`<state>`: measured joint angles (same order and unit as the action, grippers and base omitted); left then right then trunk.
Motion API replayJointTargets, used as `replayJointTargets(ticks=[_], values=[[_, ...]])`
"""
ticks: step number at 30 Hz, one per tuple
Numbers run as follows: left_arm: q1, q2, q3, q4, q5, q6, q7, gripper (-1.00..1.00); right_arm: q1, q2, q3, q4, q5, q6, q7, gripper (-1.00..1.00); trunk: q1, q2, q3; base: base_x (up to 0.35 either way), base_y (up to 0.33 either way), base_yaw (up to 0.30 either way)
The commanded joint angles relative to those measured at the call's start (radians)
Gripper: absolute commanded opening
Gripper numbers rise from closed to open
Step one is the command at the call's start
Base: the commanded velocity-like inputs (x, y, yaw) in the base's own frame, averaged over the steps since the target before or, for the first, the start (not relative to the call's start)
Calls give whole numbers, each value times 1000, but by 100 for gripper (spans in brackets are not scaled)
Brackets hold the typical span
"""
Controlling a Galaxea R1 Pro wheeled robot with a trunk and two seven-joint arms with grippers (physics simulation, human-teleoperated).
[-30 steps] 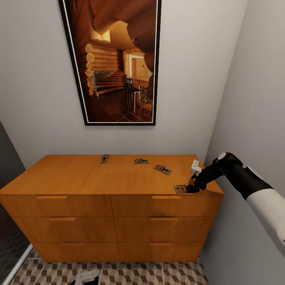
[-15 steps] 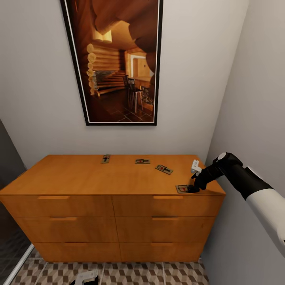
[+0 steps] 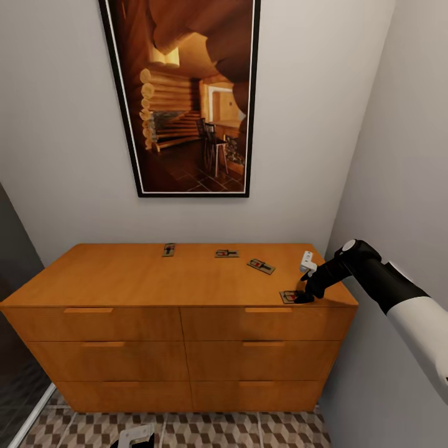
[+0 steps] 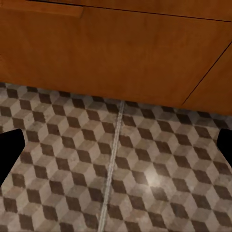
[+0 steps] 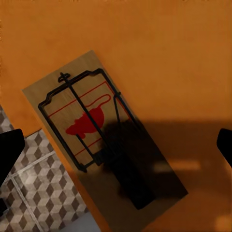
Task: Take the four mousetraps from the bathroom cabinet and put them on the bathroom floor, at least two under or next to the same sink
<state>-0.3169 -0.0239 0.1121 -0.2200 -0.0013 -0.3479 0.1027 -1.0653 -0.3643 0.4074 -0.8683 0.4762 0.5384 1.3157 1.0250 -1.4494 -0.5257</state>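
Mousetraps (image 3: 260, 266), four, on one cabinet (image 3: 155, 280); right claw (image 3: 303, 297) and left claw (image 4: 116, 145) both spread.

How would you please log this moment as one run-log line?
phase: reaching | right claw: open over mousetrap at cabinet front edge | left claw: open, empty | mousetraps on cabinet: four

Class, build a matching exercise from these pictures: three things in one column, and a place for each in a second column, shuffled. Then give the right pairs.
Things:
1. framed picture
2. left gripper
3. right gripper

Places:
A. low over the tiled floor
B. on the wall above the cabinet
C. at the mousetrap on the cabinet's front right corner

Pairs: 1-B, 2-A, 3-C
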Motion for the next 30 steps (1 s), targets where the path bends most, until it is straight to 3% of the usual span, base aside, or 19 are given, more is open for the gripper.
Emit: replayJointTargets(ticks=[1, 30], values=[[-1, -1, 4, 1, 0, -3, 0, 100, -1, -1, 2, -2, 2, 9, 4, 100, 0, -1, -1, 0, 4, 0], [-1, -1, 4, 1, 0, -3, 0, 100, -1, -1, 2, -1, 2, 9, 4, 100, 0, -1, -1, -10, 0, 0]])
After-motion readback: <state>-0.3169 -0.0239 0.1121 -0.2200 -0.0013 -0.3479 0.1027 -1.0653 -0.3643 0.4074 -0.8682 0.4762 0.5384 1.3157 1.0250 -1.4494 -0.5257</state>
